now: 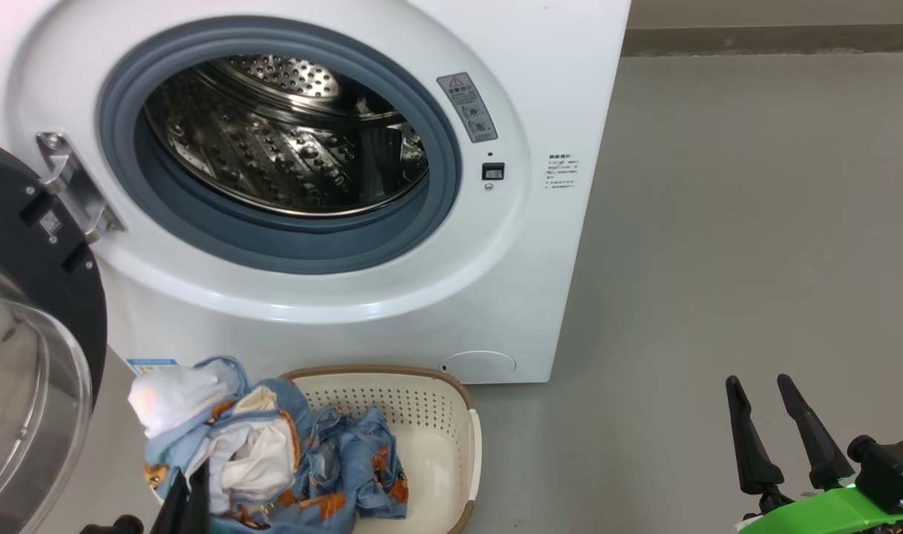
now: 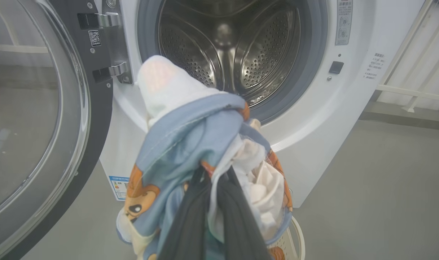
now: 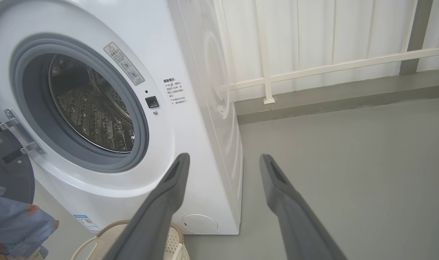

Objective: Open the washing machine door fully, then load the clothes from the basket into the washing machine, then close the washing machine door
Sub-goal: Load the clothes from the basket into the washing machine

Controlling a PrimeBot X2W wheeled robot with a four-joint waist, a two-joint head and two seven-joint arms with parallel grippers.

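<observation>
The washing machine (image 1: 547, 89) stands with its steel drum (image 1: 288, 141) exposed, and nothing lies inside it. The washing machine door (image 1: 35, 297) is swung out to the left on its hinge. Below the opening, the basket (image 1: 440, 389) sits on the floor. My left gripper (image 1: 188, 493) is shut on a bundle of light-blue and white clothes (image 1: 221, 430), raised above the basket's left end. In the left wrist view the clothes (image 2: 190, 137) drape over my fingers (image 2: 190, 216) in front of the drum. Another blue garment (image 1: 366, 460) lies in the basket. My right gripper (image 1: 759, 382) is open and holds nothing, off to the right.
Bare grey floor (image 1: 755, 222) stretches to the right of the machine. A white railing (image 3: 331, 68) and a low kerb run behind it. The door's glass bowl (image 2: 24, 108) bulges out close beside my left arm.
</observation>
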